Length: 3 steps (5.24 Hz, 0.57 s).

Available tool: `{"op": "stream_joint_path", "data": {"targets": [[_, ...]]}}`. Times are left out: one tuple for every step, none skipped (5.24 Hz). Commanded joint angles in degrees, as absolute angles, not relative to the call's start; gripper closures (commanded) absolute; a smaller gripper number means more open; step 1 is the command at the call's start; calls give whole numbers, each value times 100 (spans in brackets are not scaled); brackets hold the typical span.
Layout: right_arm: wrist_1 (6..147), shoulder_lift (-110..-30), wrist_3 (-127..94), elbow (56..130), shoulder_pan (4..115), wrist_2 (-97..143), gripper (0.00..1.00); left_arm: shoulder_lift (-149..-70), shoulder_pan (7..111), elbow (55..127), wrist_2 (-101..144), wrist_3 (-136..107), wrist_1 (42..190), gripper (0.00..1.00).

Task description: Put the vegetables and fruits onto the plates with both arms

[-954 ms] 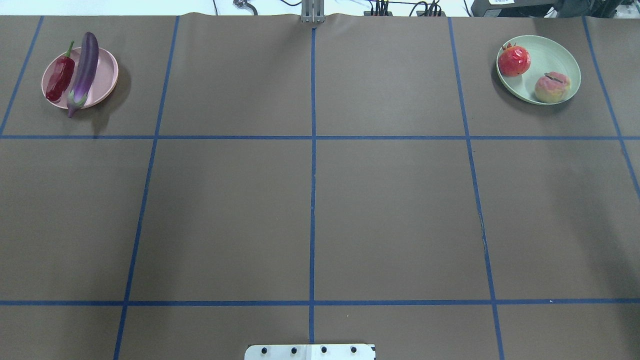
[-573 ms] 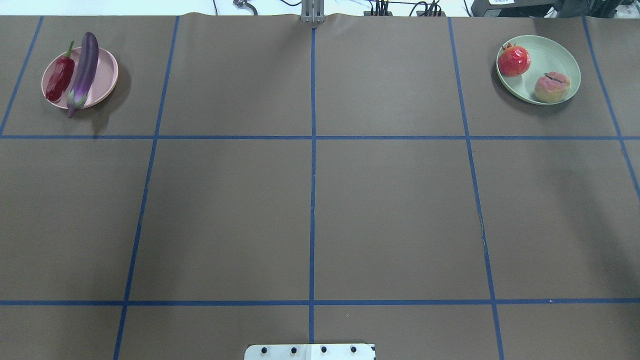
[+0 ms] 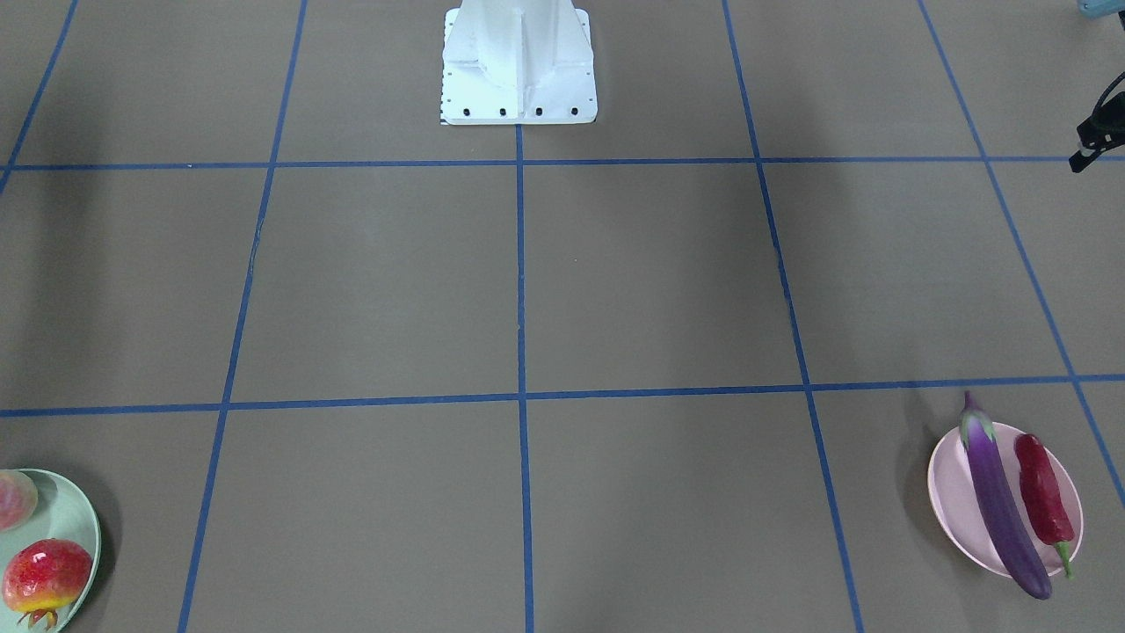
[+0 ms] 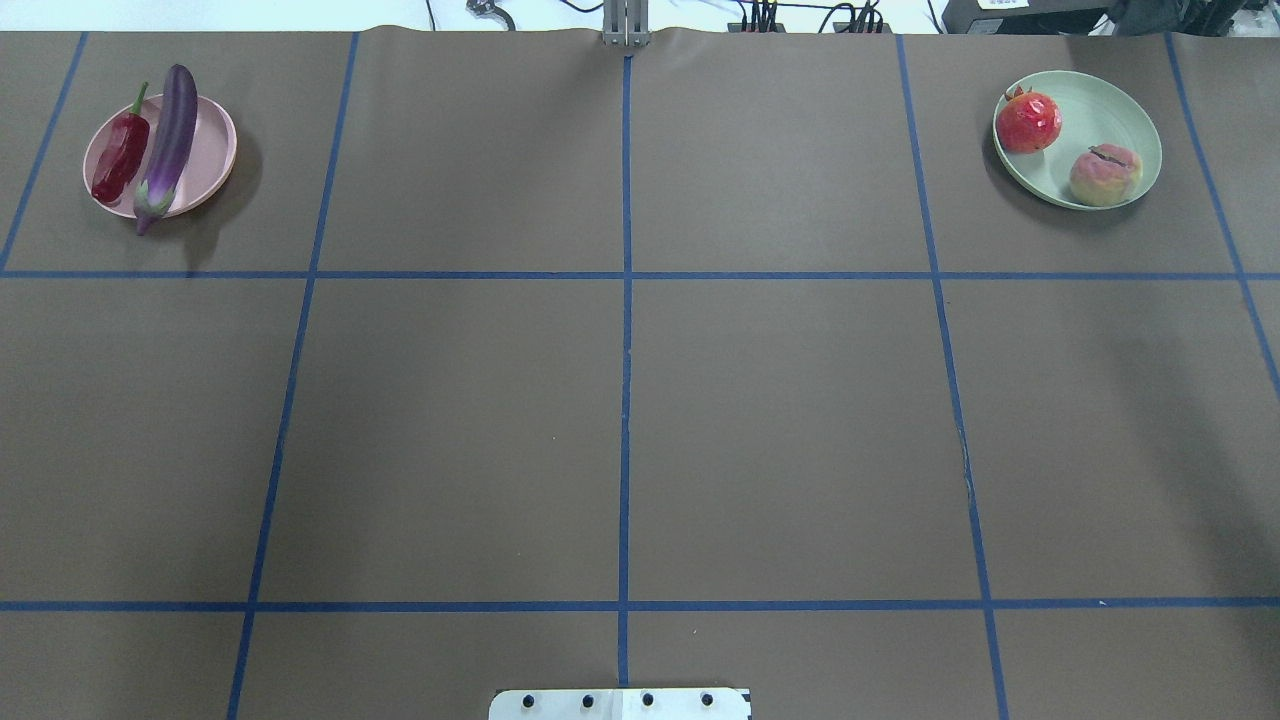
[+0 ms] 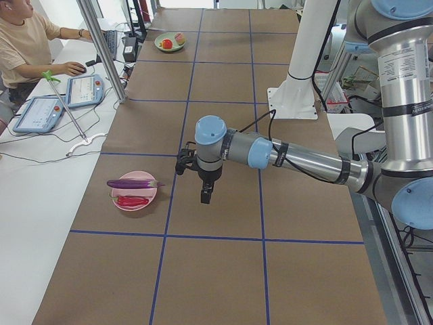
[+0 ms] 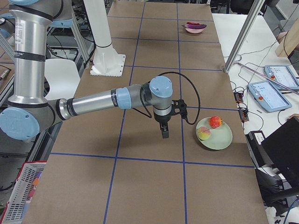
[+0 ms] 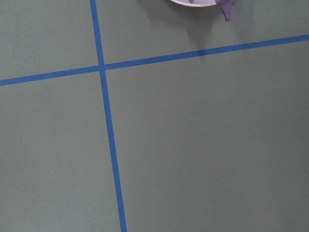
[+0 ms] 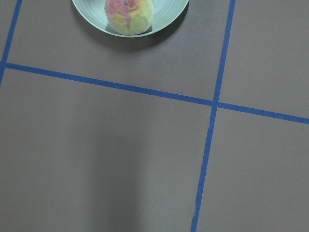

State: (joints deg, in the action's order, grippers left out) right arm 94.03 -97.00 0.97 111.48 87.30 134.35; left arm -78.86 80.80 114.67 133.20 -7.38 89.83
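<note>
brown counter point(image 4: 450, 420). left of the white base point(image 4: 620, 704): eggplant point(image 4: 168, 140) and chili point(image 4: 120, 155) on pink plate point(image 4: 205, 140); right of it: pomegranate point(image 4: 1028, 121) and peach point(image 4: 1104, 175) on green plate point(image 4: 1090, 110). placing seems finished. left hand point(image 5: 205, 196) and right hand point(image 6: 164, 132) hover; their opening cannot be told. next: retract clear.

No text, label or number is readable anywhere

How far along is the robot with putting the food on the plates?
It looks finished. Done: the eggplant and chili pepper lie on the pink plate, and the pomegranate and peach sit on the green plate. In hand: nothing that I can see; the left gripper and right gripper hang over the table beside the plates. Left: no fruit or vegetable shows off a plate, so likely nothing.
</note>
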Motion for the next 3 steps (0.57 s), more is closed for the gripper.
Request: {"op": "stream_joint_path", "data": {"targets": [[9422, -9616, 53, 10935, 8719, 13456, 0, -7867, 8086, 11496, 13420, -747, 8930, 0], [9413, -9607, 79, 10690, 8727, 14065, 0, -7910, 8077, 11418, 13473, -738, 8947, 0], [9404, -9528, 88, 10714, 8728, 14167, 0, -7901, 8086, 11478, 13535, -738, 8973, 0]]}}
